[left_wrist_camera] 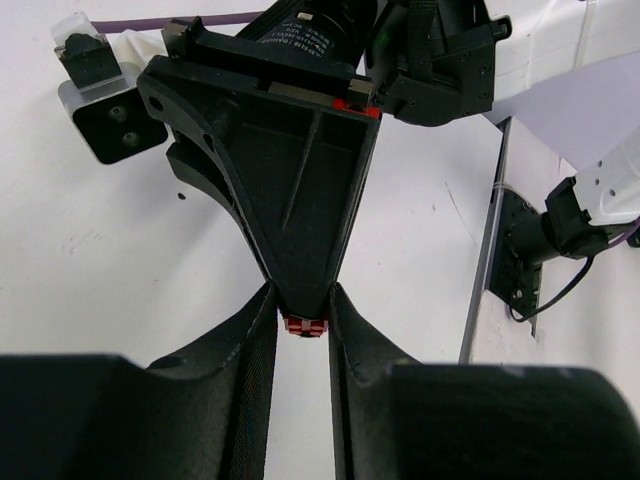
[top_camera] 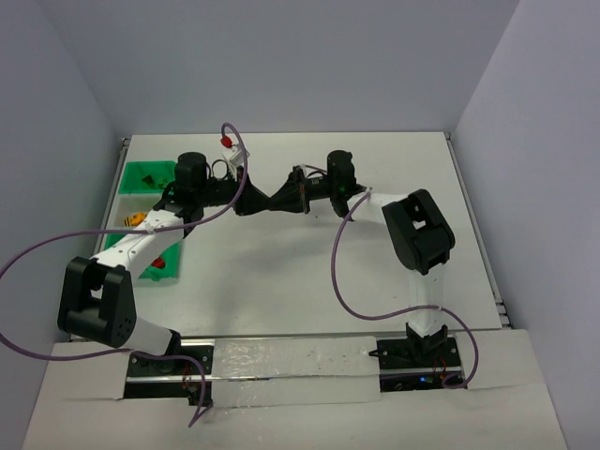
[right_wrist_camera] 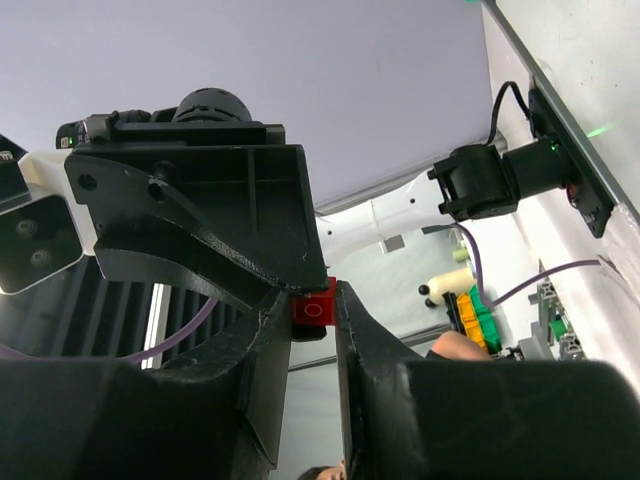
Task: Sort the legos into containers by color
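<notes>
While the right gripper (right_wrist_camera: 314, 296) pinches a red brick (right_wrist_camera: 316, 310) between its fingertips, the left gripper (left_wrist_camera: 302, 296) has its fingers set on either side of that same brick, crosswise to the other pair; whether they press on it yet, I cannot tell. In the top view the two tips meet above the table, a little toward 11 o'clock from its centre, well apart from the containers (top_camera: 127, 183) at the 9 o'clock edge. This looks like a hand-over. The left fingers should close squarely on the brick's free faces before the right ones ease apart. The right arm should then back straight out toward 3 o'clock, since so small a brick could flick loose. The near green bin, at about 8 o'clock from the tips, holds a red piece (top_camera: 157, 265) and seems the place for it.
</notes>
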Controlling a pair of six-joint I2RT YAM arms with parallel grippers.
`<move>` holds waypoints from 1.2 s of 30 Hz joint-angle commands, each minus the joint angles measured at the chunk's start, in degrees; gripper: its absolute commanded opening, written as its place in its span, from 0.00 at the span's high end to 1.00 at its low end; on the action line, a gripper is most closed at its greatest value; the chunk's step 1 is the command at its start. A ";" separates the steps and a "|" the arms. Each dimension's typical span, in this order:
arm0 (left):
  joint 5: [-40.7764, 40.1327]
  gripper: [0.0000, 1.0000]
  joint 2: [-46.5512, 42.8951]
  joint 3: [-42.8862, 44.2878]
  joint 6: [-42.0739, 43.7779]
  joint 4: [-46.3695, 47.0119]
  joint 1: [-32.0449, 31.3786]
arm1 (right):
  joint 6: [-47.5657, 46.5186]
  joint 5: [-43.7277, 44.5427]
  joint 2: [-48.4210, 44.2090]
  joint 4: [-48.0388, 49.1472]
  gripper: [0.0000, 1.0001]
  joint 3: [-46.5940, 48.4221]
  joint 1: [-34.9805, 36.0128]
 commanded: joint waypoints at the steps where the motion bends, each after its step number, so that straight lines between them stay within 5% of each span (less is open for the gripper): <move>1: -0.87 1.00 0.44 1.64 1.66 -1.50 0.06 | 0.65 -1.84 -1.66 2.33 0.65 -0.11 -0.17; 8: 0.28 1.00 0.21 0.53 2.58 -3.93 0.67 | 1.19 -1.13 -1.76 3.05 0.23 -0.65 -1.67; 16: -0.37 1.00 -0.76 -1.23 5.32 -8.08 4.18 | 0.63 -0.82 -2.43 3.45 0.20 -1.04 -2.94; 18: -1.88 0.92 -0.77 -0.75 9.62 -13.56 4.71 | -1.25 -0.58 -2.58 1.85 0.18 -1.63 -3.86; 20: -5.27 0.66 -0.84 -0.12 16.91 -18.99 4.64 | -8.65 0.59 -3.30 -4.18 0.15 -2.19 -5.11; 23: -11.51 0.53 -1.57 -1.08 23.76 -23.34 4.75 | -27.29 5.20 -4.97 -25.10 0.12 0.46 -8.53; 25: -18.38 0.45 -1.29 -1.29 25.10 -23.79 5.07 | -44.61 10.55 -5.81 -47.75 0.08 6.61 -11.02; 28: -27.40 0.42 3.24 4.22 24.96 -26.35 5.38 | -63.35 24.78 -6.51 -65.28 0.02 12.87 -13.17; 36: -38.83 0.40 15.74 14.40 20.38 -29.99 6.21 | -72.48 33.88 -8.57 -74.57 0.00 17.84 -16.21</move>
